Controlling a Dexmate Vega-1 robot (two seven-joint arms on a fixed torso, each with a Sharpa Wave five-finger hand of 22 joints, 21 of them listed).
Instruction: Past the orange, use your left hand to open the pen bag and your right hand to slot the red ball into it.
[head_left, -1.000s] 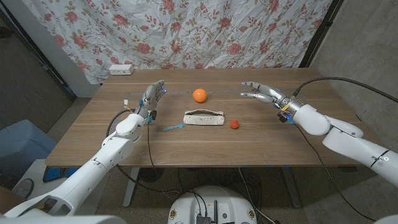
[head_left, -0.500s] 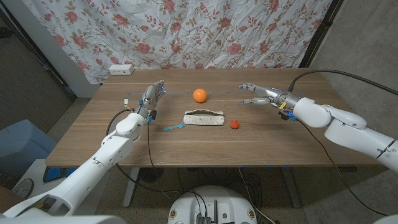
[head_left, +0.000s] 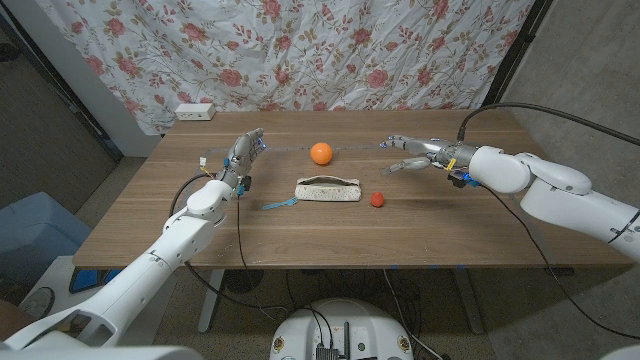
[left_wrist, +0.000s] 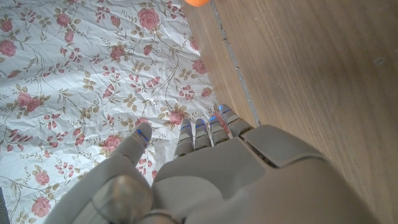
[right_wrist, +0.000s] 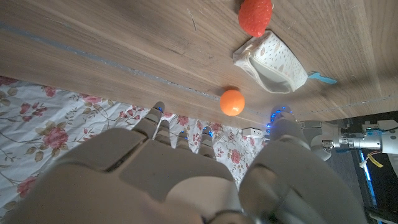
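Observation:
The pen bag (head_left: 328, 189) is a pale speckled pouch lying at the table's middle, with a blue fork lying at its left end. The red ball (head_left: 377, 199) sits just to its right. Behind the bag lies the orange (head_left: 320, 153). My left hand (head_left: 243, 152) is raised at the table's left, open, fingers together and holding nothing. My right hand (head_left: 414, 154) hovers open to the right of the orange, fingers spread, behind the ball. The right wrist view shows the ball (right_wrist: 255, 16), the bag (right_wrist: 272, 62), the orange (right_wrist: 232, 102) and my right hand (right_wrist: 186, 180).
A white power strip (head_left: 195, 111) lies at the table's back left corner. A flowered curtain (head_left: 300, 45) hangs right behind the table's far edge. Cables run along both arms.
My right hand has moved left and a little back toward the orange, turning more palm-down. The left hand, bag, ball and orange have stayed put.

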